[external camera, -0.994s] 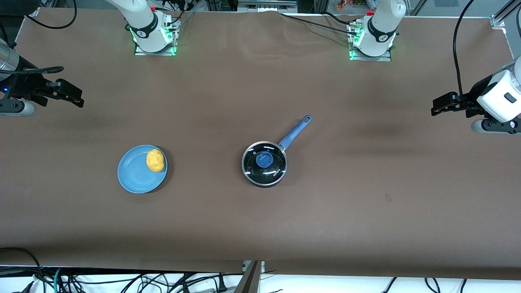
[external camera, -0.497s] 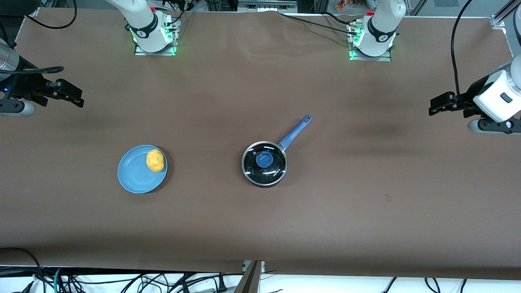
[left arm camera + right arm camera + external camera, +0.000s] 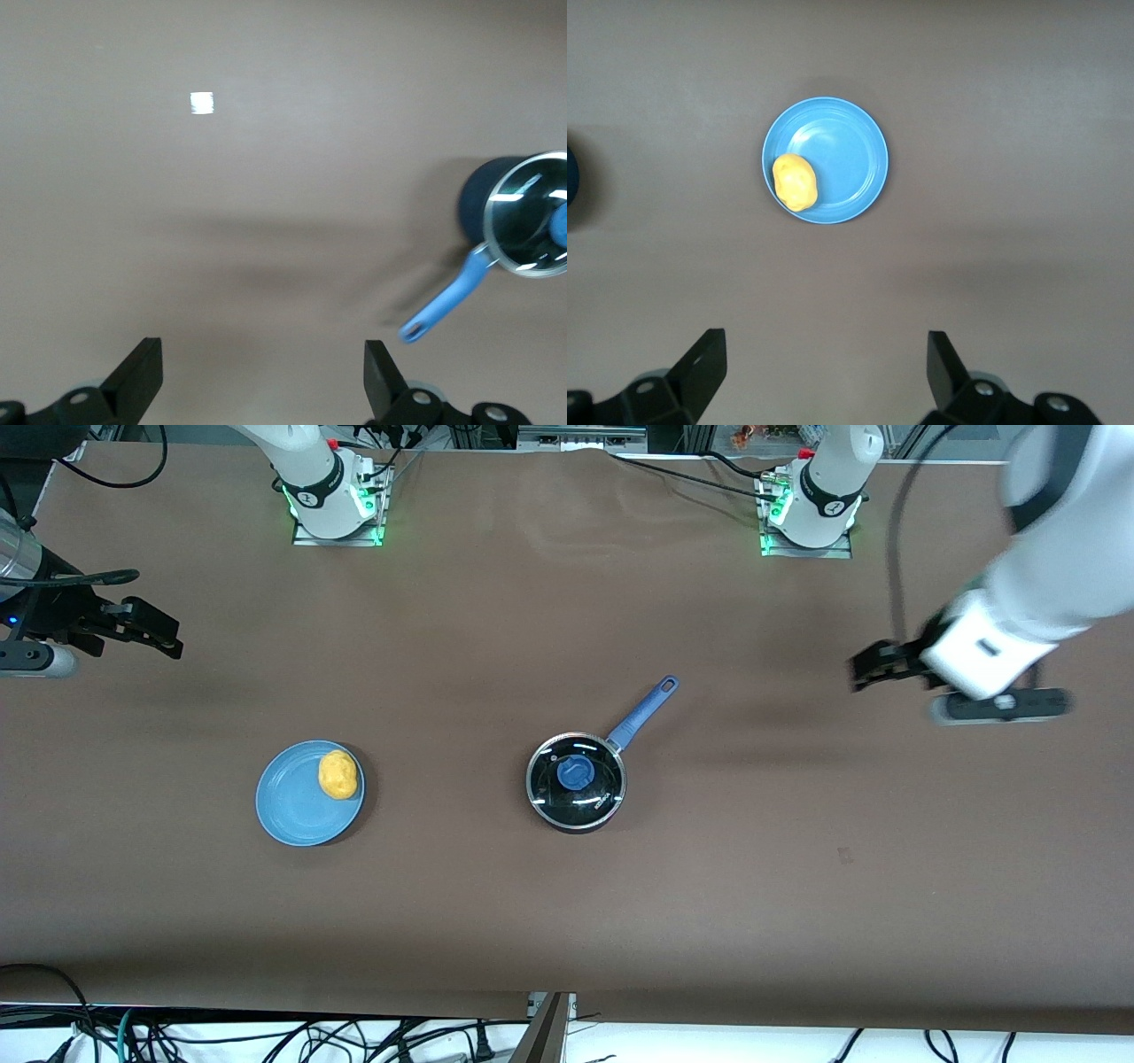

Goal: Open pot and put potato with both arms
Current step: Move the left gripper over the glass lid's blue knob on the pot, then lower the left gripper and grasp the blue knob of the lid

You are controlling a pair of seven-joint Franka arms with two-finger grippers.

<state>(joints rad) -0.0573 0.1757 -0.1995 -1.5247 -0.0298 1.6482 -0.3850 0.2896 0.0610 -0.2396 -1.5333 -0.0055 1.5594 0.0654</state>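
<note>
hanging over the brown table (image 3: 797,886) at its own end, the right gripper (image 3: 164,638) waits, fingers spread apart. the potato (image 3: 337,774) lies on a blue plate (image 3: 292,806). the pot (image 3: 576,781) sits mid-table, lid (image 3: 577,773) on. the left gripper (image 3: 868,666) hovers over bare table toward its end, fingers apart. cables (image 3: 266,1036) trail along the table's edge nearest the front camera.

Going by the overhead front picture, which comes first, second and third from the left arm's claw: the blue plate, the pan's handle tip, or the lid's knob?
From the left gripper, over the table's left-arm end:
1. Handle tip, pointing toward that gripper.
2. Lid knob, mid-table on the pot.
3. Blue plate, toward the right arm's end, carrying the potato.
</note>
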